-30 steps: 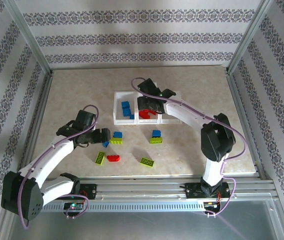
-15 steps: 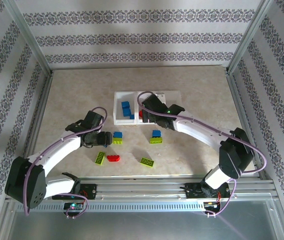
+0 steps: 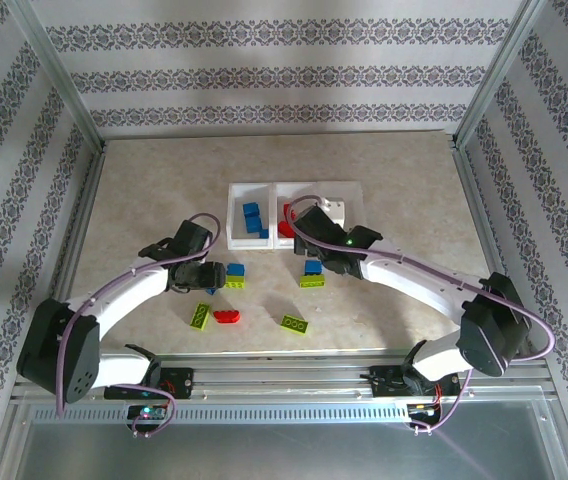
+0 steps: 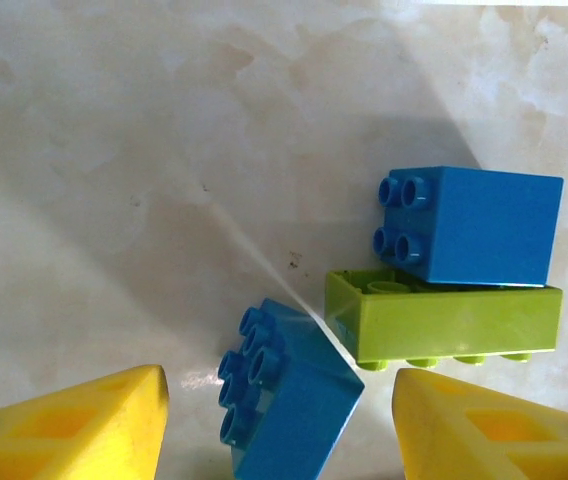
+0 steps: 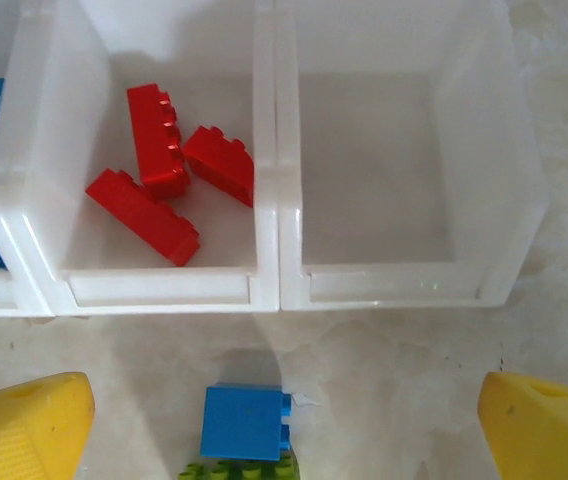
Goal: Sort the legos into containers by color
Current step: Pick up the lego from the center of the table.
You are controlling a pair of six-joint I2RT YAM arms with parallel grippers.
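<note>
In the left wrist view a small blue lego (image 4: 289, 390) lies tilted on the table between my left gripper's (image 4: 279, 400) yellow fingers (image 4: 74, 430), with a gap on each side. Just beyond it a blue lego (image 4: 474, 225) sits against a lime green one (image 4: 444, 320). My left gripper (image 3: 214, 278) is at that spot in the top view. My right gripper (image 5: 286, 400) is open wide, just in front of the containers (image 5: 279, 290). Below it a blue lego (image 5: 244, 420) rests on a green one (image 5: 244, 468). Three red legos (image 5: 159, 190) lie in the middle bin; the right bin (image 5: 524, 190) holds nothing.
The left bin (image 3: 234, 240) holds blue legos (image 3: 252, 218). Loose on the table near the front are a green lego (image 3: 201, 316), a red one (image 3: 227, 316) and another green one (image 3: 294, 323). Metal frame posts border the table.
My right gripper has drawn back from the middle bin toward the near side and opened wide. My left gripper has moved right around the small blue lego, and its jaws have narrowed.
</note>
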